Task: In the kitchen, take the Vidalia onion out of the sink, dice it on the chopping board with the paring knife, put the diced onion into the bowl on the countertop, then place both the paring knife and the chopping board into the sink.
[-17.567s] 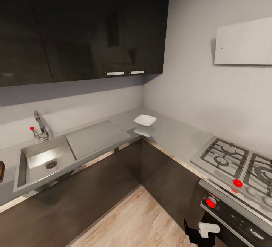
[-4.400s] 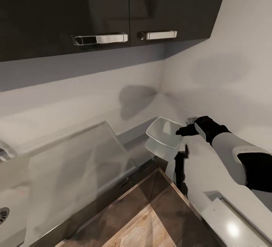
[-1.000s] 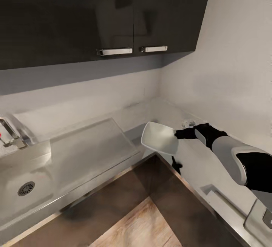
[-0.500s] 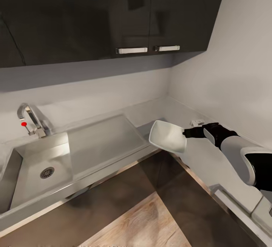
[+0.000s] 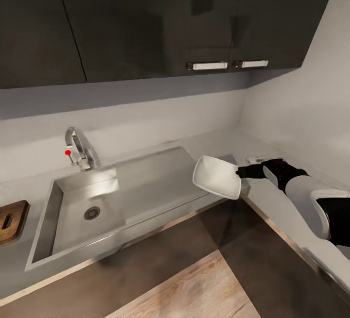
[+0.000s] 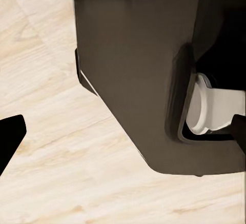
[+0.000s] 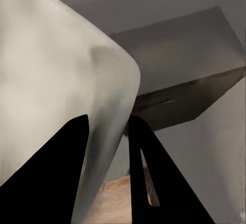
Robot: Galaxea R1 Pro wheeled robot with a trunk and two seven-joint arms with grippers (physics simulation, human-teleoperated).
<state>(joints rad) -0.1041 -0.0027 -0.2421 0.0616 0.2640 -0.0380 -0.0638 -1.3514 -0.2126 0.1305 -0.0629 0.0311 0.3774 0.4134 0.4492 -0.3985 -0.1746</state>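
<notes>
My right gripper (image 5: 241,172) is shut on the rim of the white bowl (image 5: 217,177), which hangs tilted over the inner corner of the grey countertop (image 5: 272,201). In the right wrist view the bowl (image 7: 51,70) has its rim pinched between the two dark fingers (image 7: 146,178). The steel sink (image 5: 73,206) lies to the left, its basin bare around the drain. The brown chopping board (image 5: 9,213) shows at the far left edge. The Vidalia onion and the paring knife are out of view. My left gripper (image 6: 125,134) is open, hanging over the floor.
A chrome tap (image 5: 78,147) with a red knob stands behind the basin, and the flat drainboard (image 5: 160,175) lies between basin and bowl. Dark upper cabinets (image 5: 194,17) hang overhead. A small pale object (image 5: 253,159) sits by the wall. Wood floor (image 5: 194,289) lies below.
The camera has swung left, bringing the whole sink, the tap and the board's end into view. The bowl stays tilted in my right gripper, off the countertop where it stood earlier.
</notes>
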